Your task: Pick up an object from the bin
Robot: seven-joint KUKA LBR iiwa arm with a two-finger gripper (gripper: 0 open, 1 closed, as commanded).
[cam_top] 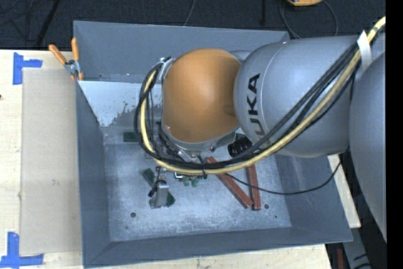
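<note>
One arm [296, 104] in from the right, wrist bent down into the grey metal bin [94, 198]. An orange cover [198, 94] sits over the wrist, and black and yellow cables [147, 116] loop round its left side.

Gripper [161, 194]: low over the bin floor, left of the middle and a little toward the near wall. It shows as a dark narrow shape ending in a grey block close to the floor. I cannot tell if it is open or closed, because the two sides do not separate from where I stand. I also cannot tell if anything is gripped, or if the tip touches the floor.

Things nearest the gripper:
- small green piece [192, 181], just to its right on the floor, partly tucked under the wrist and cables. Its shape is unclear.
- small teal bit [150, 174], just beside the upper part of the gripper on its left. It may belong to the tool or be loose in the bin, I cannot say.

Further off:
- two reddish-brown sticks [239, 189], lying flat to the right of the middle. They come out from under the wrist and meet near their lower ends. They are well apart from the gripper.
- dark green scrap [129, 136], at the foot of the back-left slope, away from the gripper.

The bin floor around the gripper is scuffed bare metal.
</note>
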